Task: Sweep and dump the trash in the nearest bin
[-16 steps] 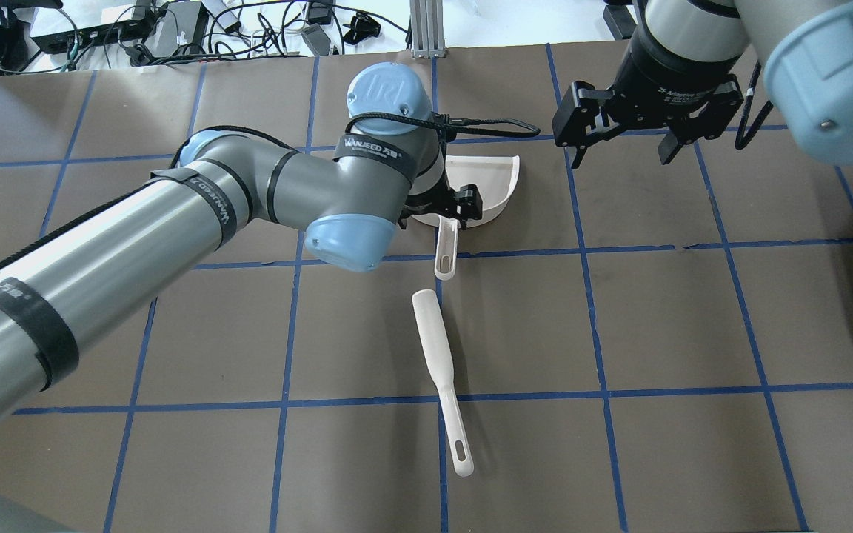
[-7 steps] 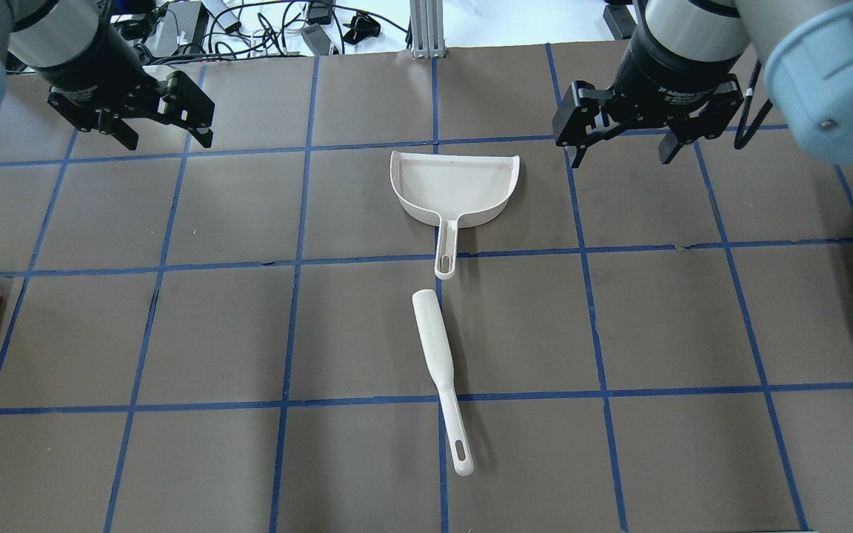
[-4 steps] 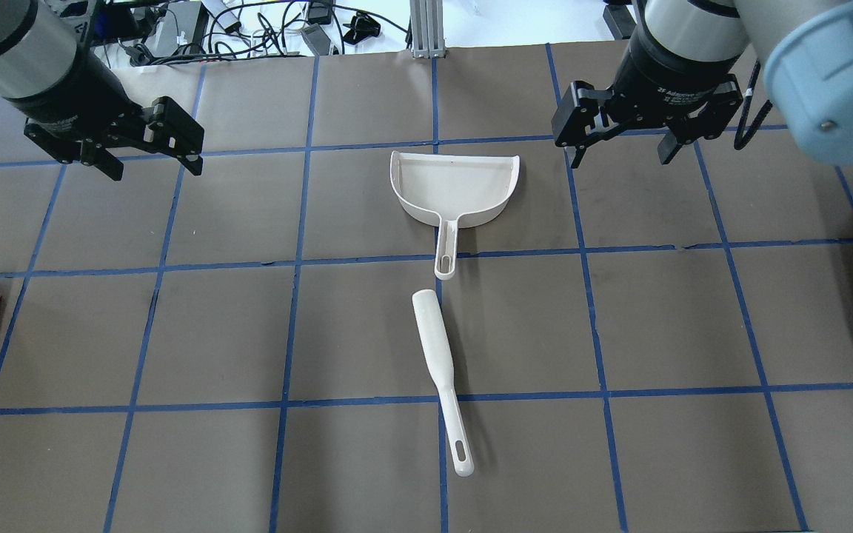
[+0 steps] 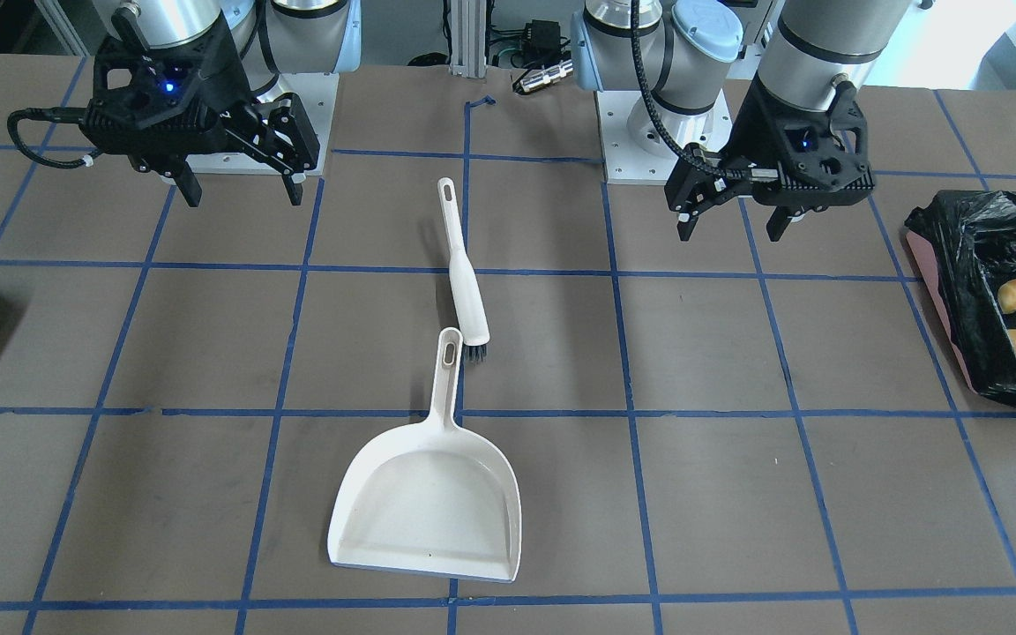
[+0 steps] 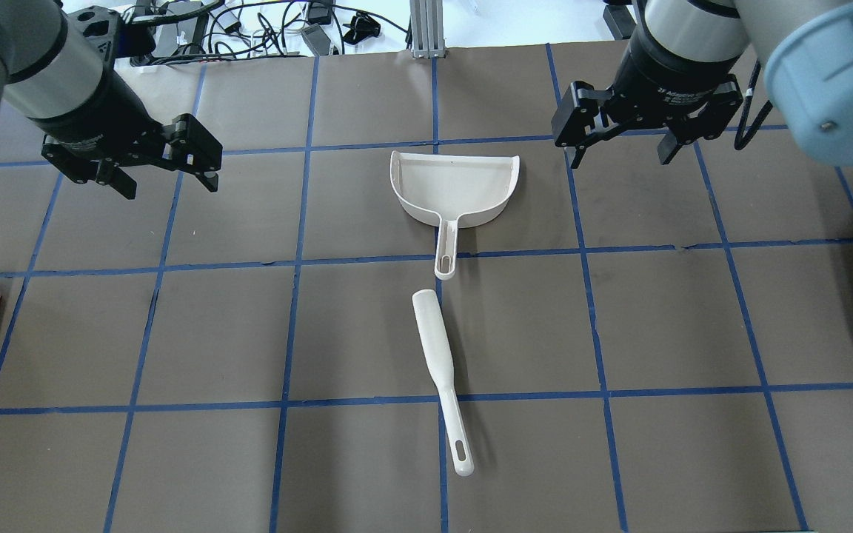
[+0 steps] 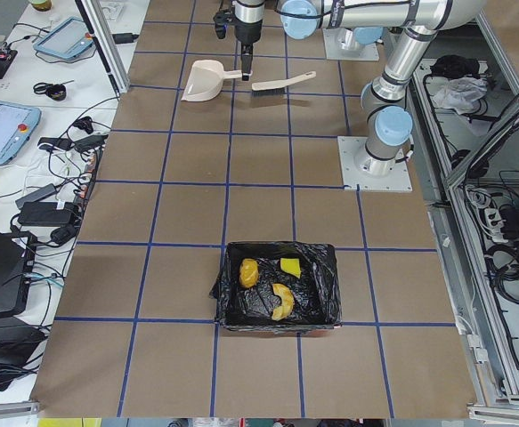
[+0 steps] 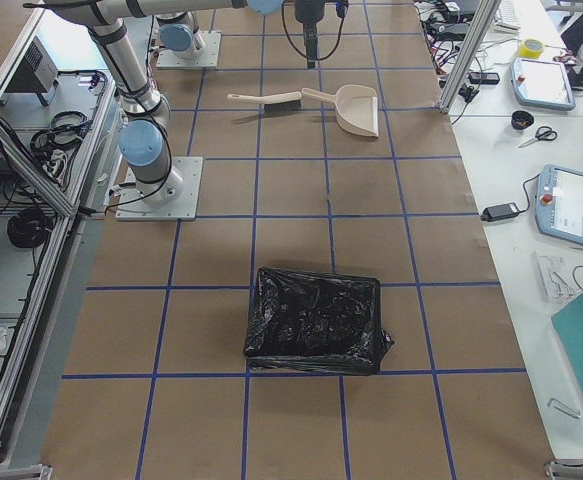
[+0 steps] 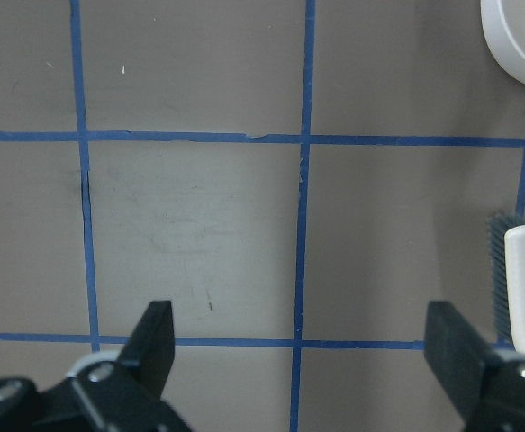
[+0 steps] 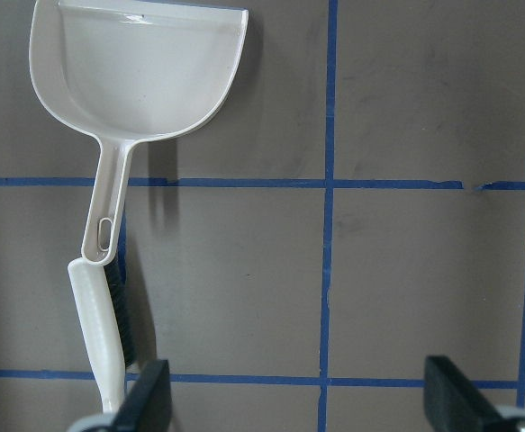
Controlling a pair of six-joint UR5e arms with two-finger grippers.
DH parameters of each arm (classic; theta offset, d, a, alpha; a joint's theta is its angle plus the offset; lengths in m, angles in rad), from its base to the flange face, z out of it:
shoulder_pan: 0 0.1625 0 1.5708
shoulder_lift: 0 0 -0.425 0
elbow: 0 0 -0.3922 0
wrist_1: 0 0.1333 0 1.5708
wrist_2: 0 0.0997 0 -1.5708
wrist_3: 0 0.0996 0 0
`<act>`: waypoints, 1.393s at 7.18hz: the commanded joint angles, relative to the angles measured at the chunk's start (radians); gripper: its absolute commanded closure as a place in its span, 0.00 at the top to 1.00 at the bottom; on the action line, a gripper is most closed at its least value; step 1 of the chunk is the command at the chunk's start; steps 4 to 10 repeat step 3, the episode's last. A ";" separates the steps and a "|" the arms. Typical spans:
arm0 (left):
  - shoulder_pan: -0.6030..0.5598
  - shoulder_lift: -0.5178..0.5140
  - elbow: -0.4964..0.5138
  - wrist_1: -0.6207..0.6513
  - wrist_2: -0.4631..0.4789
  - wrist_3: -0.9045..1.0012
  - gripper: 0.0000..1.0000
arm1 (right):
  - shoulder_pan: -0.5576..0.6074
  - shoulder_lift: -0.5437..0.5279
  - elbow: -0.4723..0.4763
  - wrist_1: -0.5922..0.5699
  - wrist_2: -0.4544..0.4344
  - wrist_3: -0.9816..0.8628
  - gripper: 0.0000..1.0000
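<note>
1. The left fingers (image 5: 203,157) are spread wide and grasp nothing. They hang above the desk (image 5: 619,318) at about 10 o'clock in the overhead view.
2. The right fingers (image 5: 574,137) are spread the same way and are bare, at about 2 o'clock.
3. Between them the cream dustpan (image 5: 456,189) lies flat, just toward 12 o'clock of the desk's middle. Its mouth points to 12 and its handle to 6.
4. The brush (image 5: 430,333) lies at 6 o'clock of the dustpan, with its bristled head just beside the handle's tip and its holed end toward 6.
5. The bin (image 6: 320,283), lined with black plastic, sits at the desk's 9 o'clock end, well apart from both tools.
6. Inside it lie the potato-like lump (image 6: 249,272), the sponge wedge (image 6: 290,265) and the croissant-like pastry (image 6: 282,302).
7. A second black-lined bin (image 7: 316,320) sits at the 3 o'clock end.
</note>
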 commanded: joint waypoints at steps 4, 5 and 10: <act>-0.006 -0.001 -0.002 0.002 -0.001 0.017 1.00 | 0.000 -0.004 0.015 -0.002 0.002 0.000 1.00; -0.006 -0.001 -0.002 0.002 -0.001 0.017 1.00 | 0.000 -0.004 0.015 -0.002 0.002 0.000 1.00; -0.006 -0.001 -0.002 0.002 -0.001 0.017 1.00 | 0.000 -0.004 0.015 -0.002 0.002 0.000 1.00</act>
